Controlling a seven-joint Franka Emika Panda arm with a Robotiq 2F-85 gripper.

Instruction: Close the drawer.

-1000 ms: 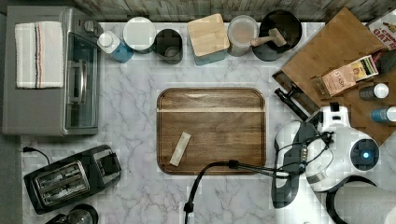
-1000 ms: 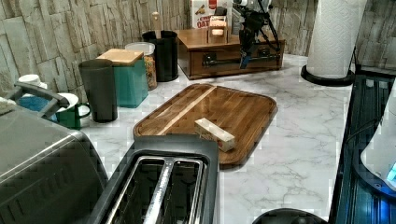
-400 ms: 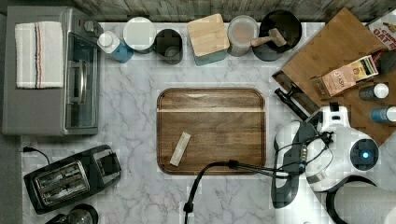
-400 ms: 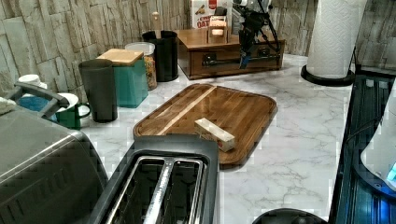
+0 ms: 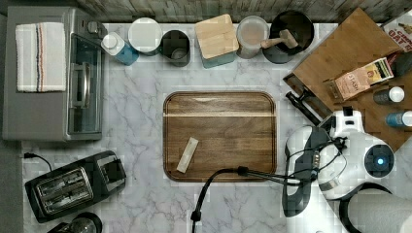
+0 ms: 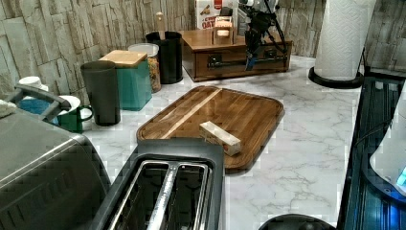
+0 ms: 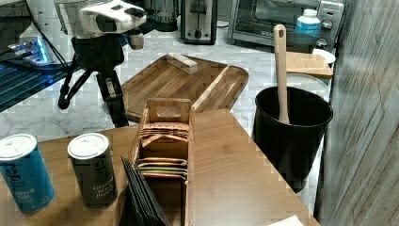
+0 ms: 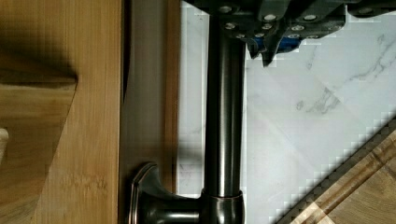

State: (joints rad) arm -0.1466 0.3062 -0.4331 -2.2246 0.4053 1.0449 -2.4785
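One drawer (image 6: 239, 60), one bar handle (image 8: 224, 116) — one hand (image 6: 250, 57) there, grip unreadable.

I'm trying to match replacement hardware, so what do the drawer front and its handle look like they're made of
The drawer front looks like brown stained wood, with faint grain showing. Its handle looks like dark metal, perhaps bronze-finished: a smooth bar with a soft sheen and reflected highlight along its length.

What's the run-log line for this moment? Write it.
gripper at dark metal bar handle | wide brown wooden drawer looks nearly shut | closure unconfirmed
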